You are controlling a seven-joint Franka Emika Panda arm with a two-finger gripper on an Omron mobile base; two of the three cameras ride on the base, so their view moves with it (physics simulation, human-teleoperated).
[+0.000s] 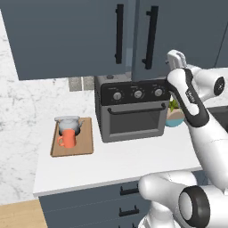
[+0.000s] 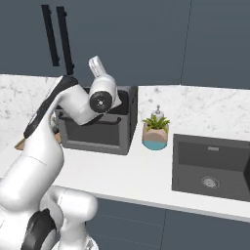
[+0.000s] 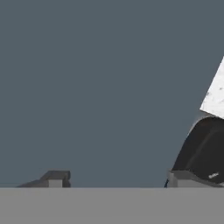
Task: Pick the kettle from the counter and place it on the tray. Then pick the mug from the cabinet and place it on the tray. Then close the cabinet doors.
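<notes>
At upper right of the left view, the spread gripper [image 3: 113,179] faces the cabinet doors [image 1: 133,35], probably needing one last push.

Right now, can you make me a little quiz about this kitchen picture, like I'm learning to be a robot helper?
1. True or false: the orange mug is on the wooden tray.
2. What sits right behind the mug on the tray? A) a plant pot B) the kettle C) a soap bottle
3. Fill in the blank: the two cabinet doors above the little oven look ____.

Key
1. True.
2. B. The plant pot stands on the counter between the oven and the sink.
3. Almost shut. The hand is up by the doors, fingers apart.
</notes>
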